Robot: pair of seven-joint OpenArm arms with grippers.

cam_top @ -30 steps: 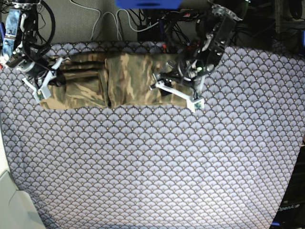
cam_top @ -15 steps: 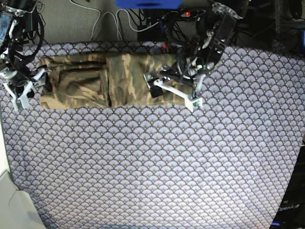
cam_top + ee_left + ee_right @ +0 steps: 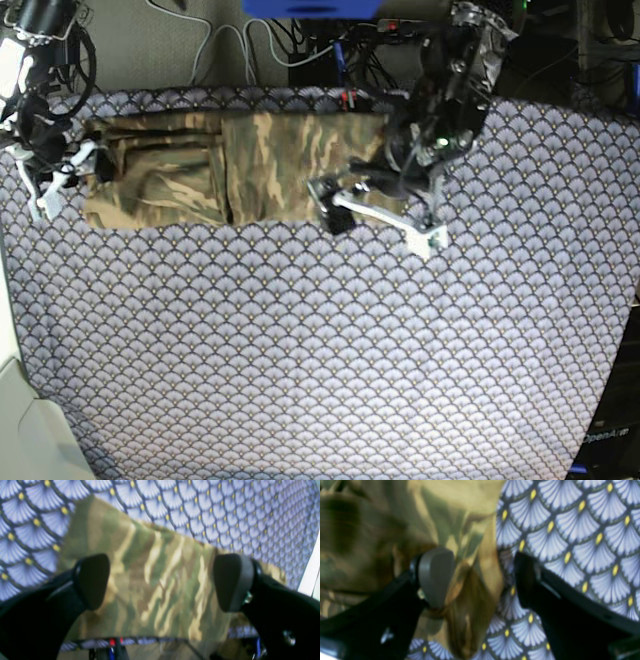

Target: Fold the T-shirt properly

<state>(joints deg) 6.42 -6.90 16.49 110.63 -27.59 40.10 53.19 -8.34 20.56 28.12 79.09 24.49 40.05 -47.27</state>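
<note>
The camouflage T-shirt (image 3: 250, 165) lies folded into a long band along the far edge of the table. My left gripper (image 3: 380, 215) is open wide and hovers over the band's right end. In the left wrist view the shirt (image 3: 160, 562) lies flat between the spread pads (image 3: 92, 580) of my left gripper (image 3: 162, 582), which hold nothing. My right gripper (image 3: 62, 175) is open at the band's left end. In the right wrist view the shirt's crumpled edge (image 3: 382, 542) lies between the fingers (image 3: 435, 575) of my right gripper (image 3: 480, 580), which grips nothing.
The blue-grey scallop-patterned tablecloth (image 3: 320, 350) covers the whole table. Cables and dark equipment (image 3: 300, 40) crowd the space behind the far edge. A white surface (image 3: 20, 420) sits at the front left corner.
My right gripper left the shirt's left end, moved out to the left, then came back slightly. My left gripper shifted toward the front and right, staying open.
</note>
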